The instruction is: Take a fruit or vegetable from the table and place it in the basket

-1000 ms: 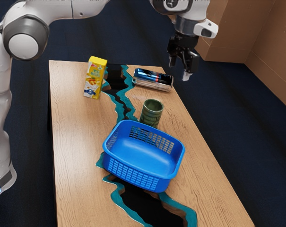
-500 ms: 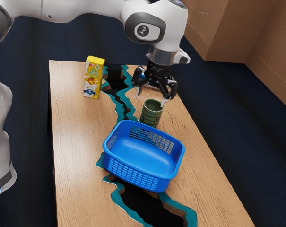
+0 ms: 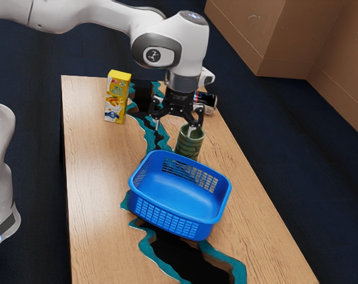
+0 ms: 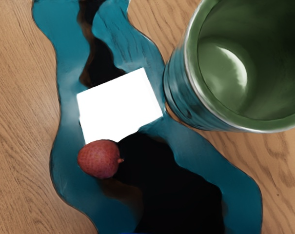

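Spread gripper (image 3: 174,129) shifted from the exterior view's upper right to its upper centre.
Nothing is pinched. The reddish fruit (image 4: 99,159) is seen on the teal band (image 4: 73,122), near the green cup (image 3: 189,145); a lowering seems called for, with the cup left untouched.

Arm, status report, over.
Hand open. Reddish fruit on the table, ungrasped, beside a white rectangle. Green cup close by, might crowd the descent.
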{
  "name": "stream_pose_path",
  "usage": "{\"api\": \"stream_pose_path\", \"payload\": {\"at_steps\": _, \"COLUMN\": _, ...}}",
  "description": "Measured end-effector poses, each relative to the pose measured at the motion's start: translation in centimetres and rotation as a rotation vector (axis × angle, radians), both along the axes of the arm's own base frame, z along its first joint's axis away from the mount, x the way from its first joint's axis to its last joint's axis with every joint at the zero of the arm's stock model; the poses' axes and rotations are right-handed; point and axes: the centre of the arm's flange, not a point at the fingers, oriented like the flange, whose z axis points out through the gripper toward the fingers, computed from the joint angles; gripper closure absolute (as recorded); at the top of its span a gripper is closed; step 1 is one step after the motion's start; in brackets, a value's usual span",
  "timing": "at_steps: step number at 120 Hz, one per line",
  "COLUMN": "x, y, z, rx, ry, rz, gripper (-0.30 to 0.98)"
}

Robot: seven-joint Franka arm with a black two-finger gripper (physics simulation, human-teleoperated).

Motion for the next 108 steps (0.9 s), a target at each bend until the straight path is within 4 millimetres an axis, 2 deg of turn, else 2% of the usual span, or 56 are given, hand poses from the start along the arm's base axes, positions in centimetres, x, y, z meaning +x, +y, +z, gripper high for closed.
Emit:
{"api": "stream_pose_path", "payload": {"at_steps": 27, "x": -0.1, "y": 0.3, "z": -3.0, "rx": 0.003, "ry": 0.007, "rz": 0.043, "gripper": 0.00}}
{"api": "stream_pose_path", "payload": {"at_steps": 37, "x": 0.0, "y": 1.2, "z": -4.0, "rx": -0.002, "ry": 0.008, "rz": 0.072, "gripper": 0.00}}
{"api": "stream_pose_path", "payload": {"at_steps": 55, "x": 0.5, "y": 2.3, "z": -4.6, "rx": -0.009, "ry": 0.000, "rz": 0.106, "gripper": 0.00}}
{"api": "stream_pose_path", "payload": {"at_steps": 77, "x": 1.0, "y": 1.3, "z": -5.3, "rx": -0.008, "ry": -0.012, "rz": 0.101, "gripper": 0.00}}
{"api": "stream_pose_path", "payload": {"at_steps": 108, "x": 1.2, "y": 1.3, "z": -6.0, "rx": -0.010, "ry": -0.028, "rz": 0.095, "gripper": 0.00}}
